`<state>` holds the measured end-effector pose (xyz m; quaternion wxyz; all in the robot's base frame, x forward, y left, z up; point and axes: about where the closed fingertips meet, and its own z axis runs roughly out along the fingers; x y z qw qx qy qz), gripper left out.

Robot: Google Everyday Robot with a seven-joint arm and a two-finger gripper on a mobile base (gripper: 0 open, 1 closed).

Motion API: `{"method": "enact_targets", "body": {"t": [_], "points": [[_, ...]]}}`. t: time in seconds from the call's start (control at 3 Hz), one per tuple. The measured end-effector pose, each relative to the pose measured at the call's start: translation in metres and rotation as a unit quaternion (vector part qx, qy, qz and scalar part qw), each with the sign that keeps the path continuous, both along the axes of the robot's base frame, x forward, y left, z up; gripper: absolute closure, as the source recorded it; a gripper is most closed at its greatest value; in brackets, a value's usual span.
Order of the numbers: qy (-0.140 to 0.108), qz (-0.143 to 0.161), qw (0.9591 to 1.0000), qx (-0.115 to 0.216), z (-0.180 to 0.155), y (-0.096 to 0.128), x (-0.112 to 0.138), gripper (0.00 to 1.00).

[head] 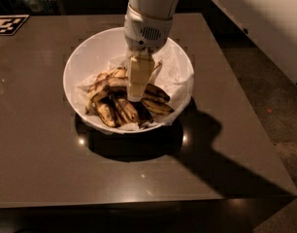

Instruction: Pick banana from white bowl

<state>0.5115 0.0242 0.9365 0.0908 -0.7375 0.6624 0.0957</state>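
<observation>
A: Camera view, one frame. Cream-coloured two-finger pincer (137,89) hangs straight down from the white arm into the large round glossy white bowl (97,47), with its tip low among the fruit. Open or closed: cannot tell.

B: Target position?

A: Long curved overripe banana, dull yellow blotched brown-black (106,85), lies just left of the pincer tip as seen. Its nearer end appears to run under or against the pincer, but contact is not confirmed. Its long axis runs roughly sideways away from the pincer, and the far end dips toward the camera.

B: Neighbours?

A: Shorter blackened bananas (124,111) crowd in front of the pincer and to its right, packed against the target. Crumpled white paper lining (177,76) shows behind and to the right. The bowl sits on the dark brown table (41,154).

B: Judgement?

A: The grasp should close across the banana's short width, near its pincer-side end. The skin looks soft and will probably squash or slip.
</observation>
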Motion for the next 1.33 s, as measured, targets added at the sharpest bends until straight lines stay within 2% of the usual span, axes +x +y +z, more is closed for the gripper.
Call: {"method": "enact_targets", "body": {"t": [0.33,0.67,1.33], "points": [[0.025,0.002,0.9997,0.005,-0.014,0.006,0.003,0.33],[0.047,-0.004,0.9988,0.012,-0.031,0.006,0.003,0.52],[0.027,-0.008,0.9992,0.029,-0.028,0.016,0.012,0.97]]}}
